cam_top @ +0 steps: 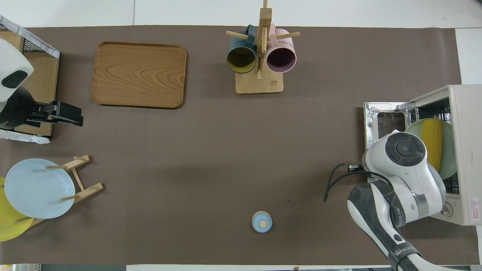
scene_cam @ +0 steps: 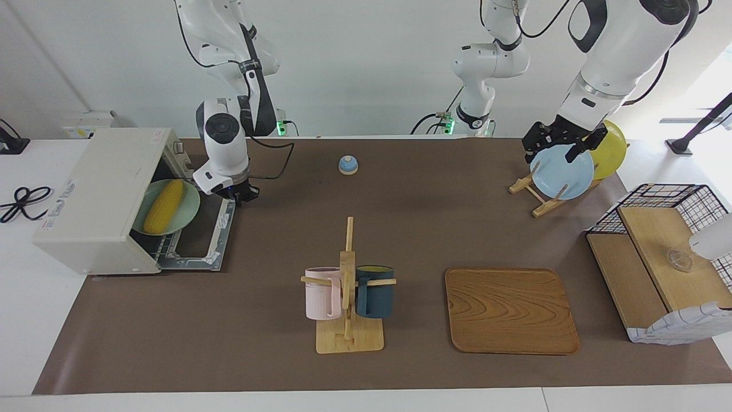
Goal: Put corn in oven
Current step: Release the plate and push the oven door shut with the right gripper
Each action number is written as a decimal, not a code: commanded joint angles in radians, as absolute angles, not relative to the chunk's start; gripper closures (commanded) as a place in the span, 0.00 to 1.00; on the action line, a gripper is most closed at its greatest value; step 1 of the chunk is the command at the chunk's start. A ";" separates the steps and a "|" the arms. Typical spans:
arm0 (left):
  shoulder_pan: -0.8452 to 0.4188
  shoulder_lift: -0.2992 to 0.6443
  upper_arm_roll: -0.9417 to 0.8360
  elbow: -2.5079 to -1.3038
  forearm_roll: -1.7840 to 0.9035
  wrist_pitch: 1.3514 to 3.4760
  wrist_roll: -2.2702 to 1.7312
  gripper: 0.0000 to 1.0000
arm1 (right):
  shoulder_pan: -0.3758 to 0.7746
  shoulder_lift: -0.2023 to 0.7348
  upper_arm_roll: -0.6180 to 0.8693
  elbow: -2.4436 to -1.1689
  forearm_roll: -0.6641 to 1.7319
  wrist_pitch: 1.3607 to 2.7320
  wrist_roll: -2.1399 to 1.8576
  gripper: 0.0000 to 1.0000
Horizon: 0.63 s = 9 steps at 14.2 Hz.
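1. Corn (scene_cam: 163, 206) was already in the oven (scene_cam: 102, 197), lying on a pale green plate (scene_cam: 189, 201) on the rack. The plate poked out a bit over the dropped door (scene_cam: 200, 237), so it wasn't pushed all the way in.

2. So I'd say the main part was basically done. What looked left: nudge the plate deeper maybe, and shut the door, if that even counts for this task.

3. Right gripper (scene_cam: 245, 196) was clenched shut with nothing in it, sitting low at the door's corner nearest the robots, just beside the plate. Couldn't tell if it touched the door.

4. Left gripper (scene_cam: 563, 147) was wide open and empty, hanging high between the plate rack and the tray at the left arm's end of the worktop (scene_cam: 423, 217). That arm was just waiting.

5. Everything else looked untouched: bell (scene_cam: 347, 165), mug stand (scene_cam: 347, 286), tray (scene_cam: 510, 311), basket shelf (scene_cam: 663, 269).
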<state>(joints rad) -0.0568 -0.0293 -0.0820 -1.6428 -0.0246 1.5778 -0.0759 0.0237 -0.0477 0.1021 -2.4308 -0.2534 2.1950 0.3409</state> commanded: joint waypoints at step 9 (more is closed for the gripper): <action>-0.038 -0.041 -0.097 -1.654 -0.012 1.571 -0.078 0.00 | -0.011 -0.044 0.094 -2.152 -0.341 1.872 0.195 1.00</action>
